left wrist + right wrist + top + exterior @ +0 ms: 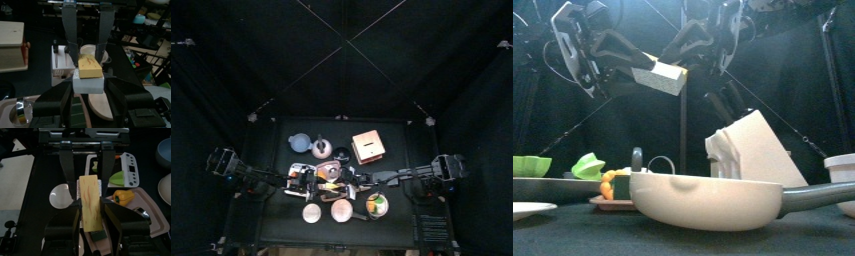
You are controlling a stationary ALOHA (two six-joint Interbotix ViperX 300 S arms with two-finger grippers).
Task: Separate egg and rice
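Between both hands (671,72), each clamped on it, hangs the egg-topped rice block (89,75).

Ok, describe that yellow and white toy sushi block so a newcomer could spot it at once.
Start at the small black table and look up above its middle. There, in mid-air, the right gripper holds the toy sushi block. Everything else sits down on the table; this alone hangs above it, a yellow egg slab on a white rice brick.

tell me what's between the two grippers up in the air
Only the egg-on-rice block, aloft in the front view. The wrist views show it at the left gripper and gripped by the right gripper.
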